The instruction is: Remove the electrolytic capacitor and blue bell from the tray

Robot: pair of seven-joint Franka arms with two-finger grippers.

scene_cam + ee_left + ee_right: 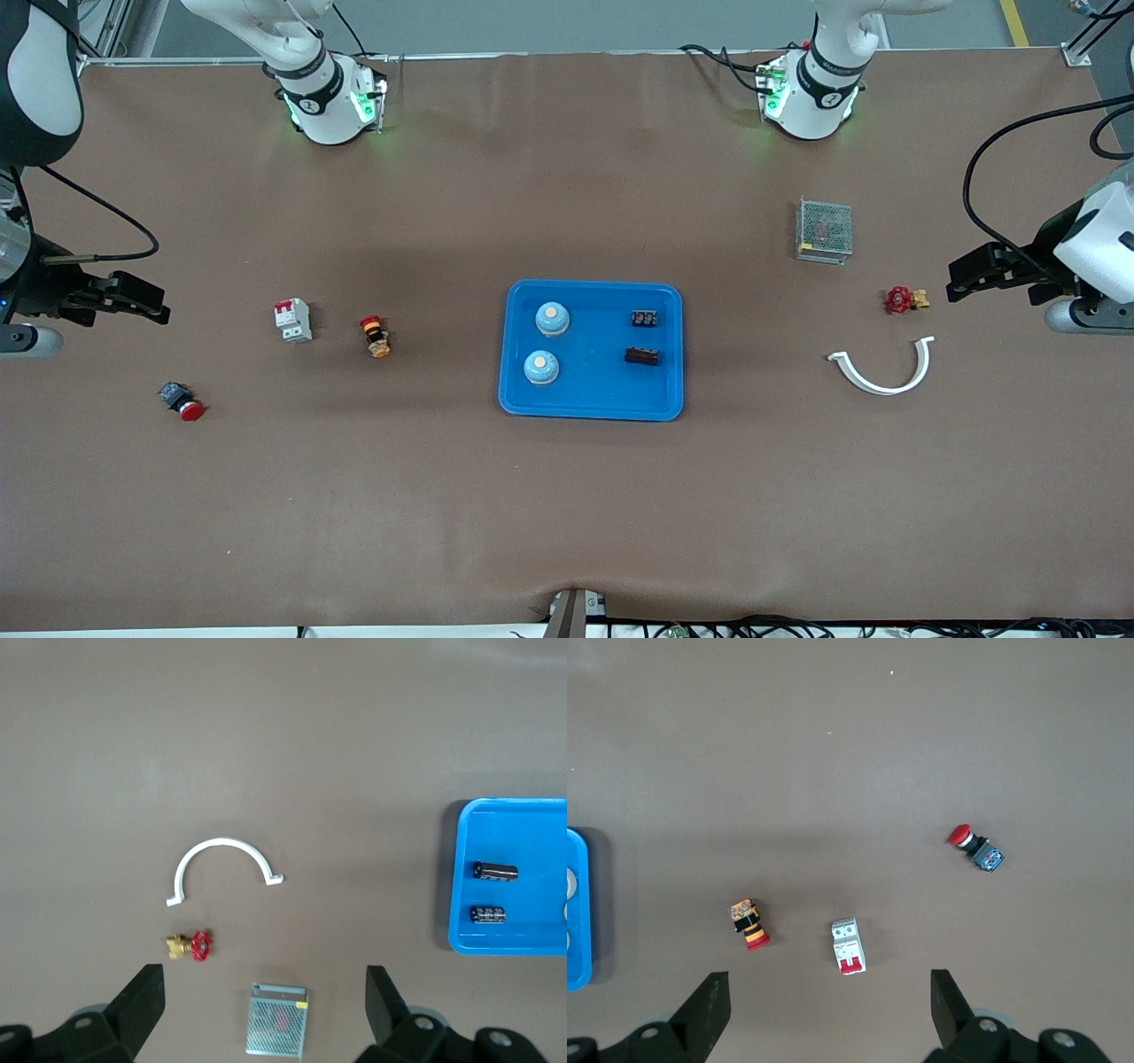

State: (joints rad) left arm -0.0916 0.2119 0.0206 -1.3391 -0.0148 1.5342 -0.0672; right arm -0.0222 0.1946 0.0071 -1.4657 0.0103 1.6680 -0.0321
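Well apart from both pincers, in the tray (592,408): bells (552,319), probably two capacitors (641,356). Left pincer (266,983), right pincer (830,985) spread wide, waiting. Best descending squarely, clearing the rim.

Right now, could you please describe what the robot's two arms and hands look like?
Both arms are glossy white with black joint bands and green lights at their bases. The left hand and right hand are matte black with two angular fingers. Black cables loop across the table to each wrist.
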